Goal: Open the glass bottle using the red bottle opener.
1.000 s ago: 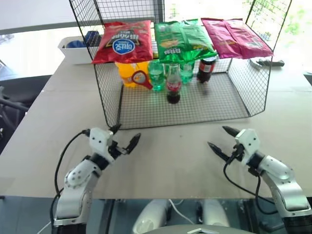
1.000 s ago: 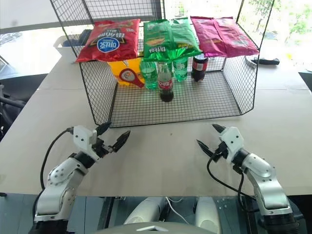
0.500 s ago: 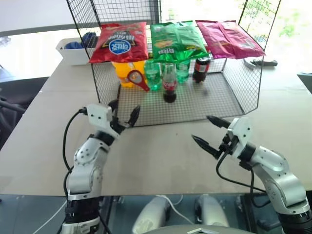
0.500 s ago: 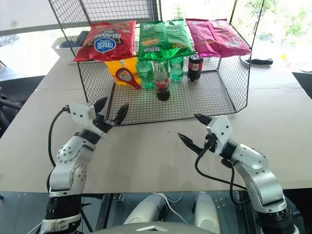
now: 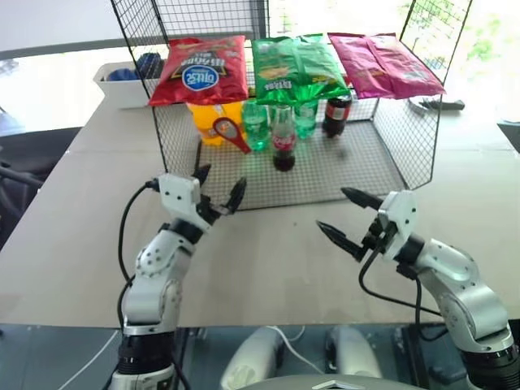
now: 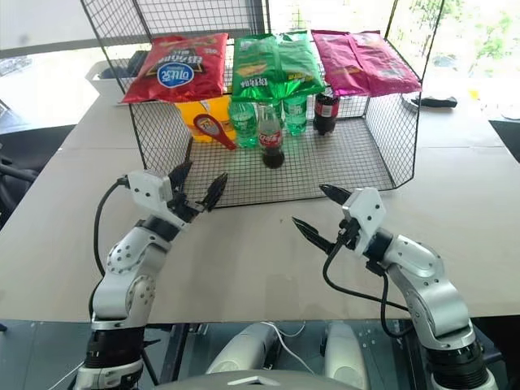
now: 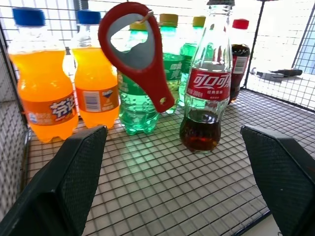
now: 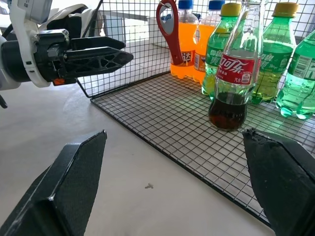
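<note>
Currently both grippers — left (image 5: 219,188), right (image 5: 345,218) — hover over the table (image 5: 73,211) before the rack (image 5: 325,175), fingers spread wide, holding nothing. Bottle (image 5: 284,140) stands upright on the rack floor; opener (image 5: 228,132) hangs just left — apparently from a hook.

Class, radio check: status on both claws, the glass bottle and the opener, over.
Both claws open, empty: left claw, right claw. Glass bottle upright in wire rack, capped. Red bottle opener hanging beside it. Nothing blocking.
</note>
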